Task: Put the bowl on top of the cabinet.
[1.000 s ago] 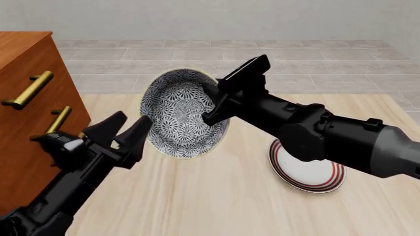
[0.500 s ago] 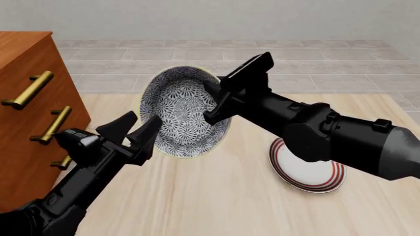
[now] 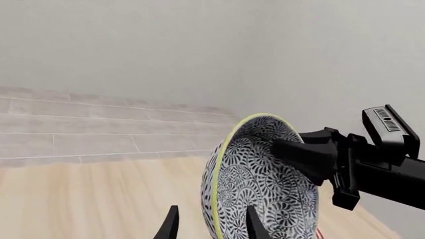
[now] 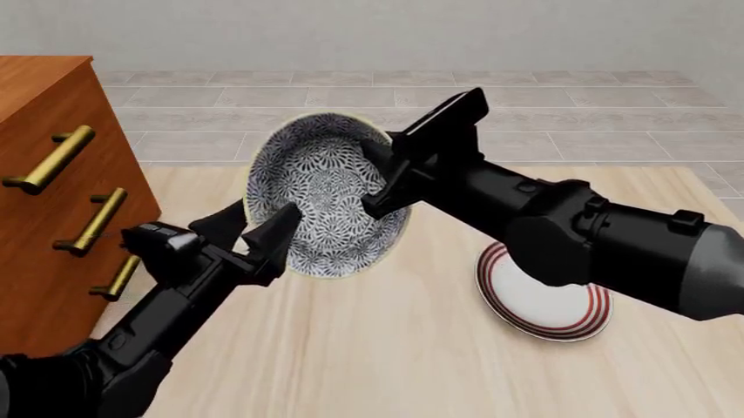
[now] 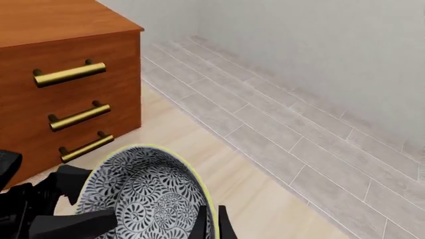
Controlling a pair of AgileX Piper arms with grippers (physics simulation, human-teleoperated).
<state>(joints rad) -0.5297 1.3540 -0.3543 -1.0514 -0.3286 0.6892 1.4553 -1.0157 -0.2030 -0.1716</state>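
One bowl (image 4: 316, 193) gripped at its rim by right tool (image 4: 375, 178), left tool (image 4: 261, 228) spread wide beside it, one cabinet (image 4: 47, 174), one plate (image 4: 546, 305)

Background: plain pale wall (image 4: 372, 35), matte and bare, at the far side. Floor (image 4: 348, 113) of long grey-beige tiles with darker grout lines, running to the wall. Desk (image 4: 407, 348) of light wood, fine straight grain, its far edge meeting the tiled floor. Lighting even and soft; faint shadows on the desk.
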